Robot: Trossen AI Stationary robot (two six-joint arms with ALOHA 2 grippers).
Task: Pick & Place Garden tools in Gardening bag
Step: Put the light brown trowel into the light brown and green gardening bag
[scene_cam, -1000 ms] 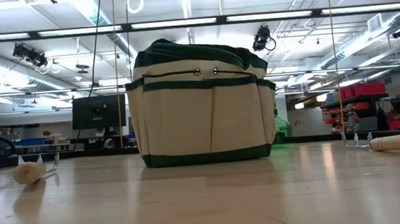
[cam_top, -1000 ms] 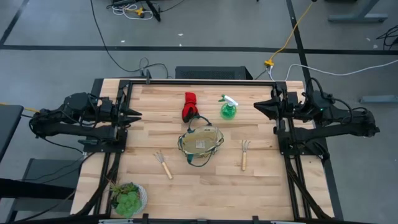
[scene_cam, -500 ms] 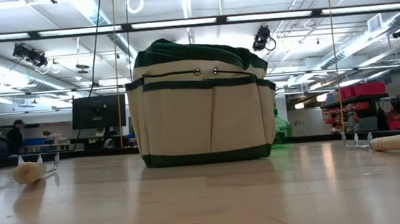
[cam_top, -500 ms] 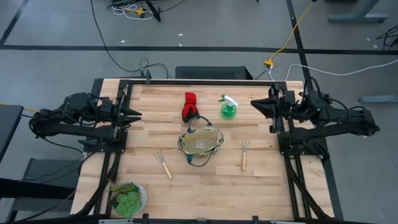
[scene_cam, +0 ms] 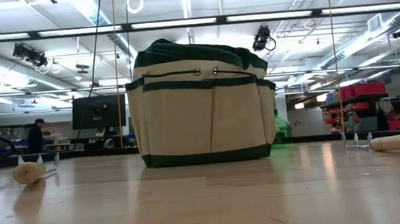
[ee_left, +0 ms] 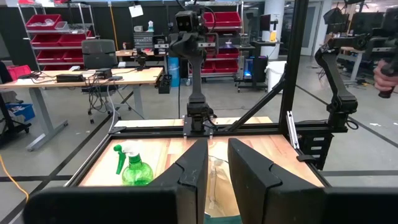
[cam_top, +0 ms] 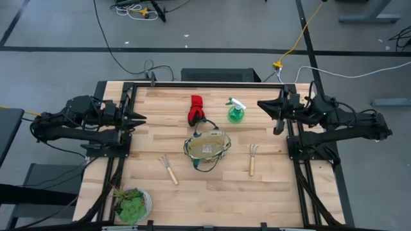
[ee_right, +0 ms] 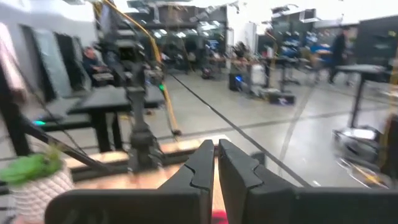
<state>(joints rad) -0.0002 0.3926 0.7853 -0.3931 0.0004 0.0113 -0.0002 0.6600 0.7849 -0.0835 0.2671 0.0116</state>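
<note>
From above, the gardening bag (cam_top: pixel 207 149) sits mid-table, a hand rake (cam_top: pixel 169 169) to its left and another rake (cam_top: pixel 252 158) to its right. The glove bundle (cam_top: pixel 196 110) and spray bottle (cam_top: pixel 236 112) lie beyond it. The left gripper (cam_top: pixel 140 119) waits at the left edge; the right gripper (cam_top: pixel 262 105) hovers near the bottle, empty.

At table height, the bag (scene_cam: pixel 201 105) fills the centre.

Left wrist: fingers (ee_left: pixel 194 168) slightly parted, holding nothing, bottle (ee_left: pixel 133 168) ahead.

Right wrist: fingers (ee_right: pixel 203 165) nearly closed, empty.

Bare table (cam_top: pixel 276 186) flanks the central gardening bag (cam_top: pixel 207 149); rakes beside it.
</note>
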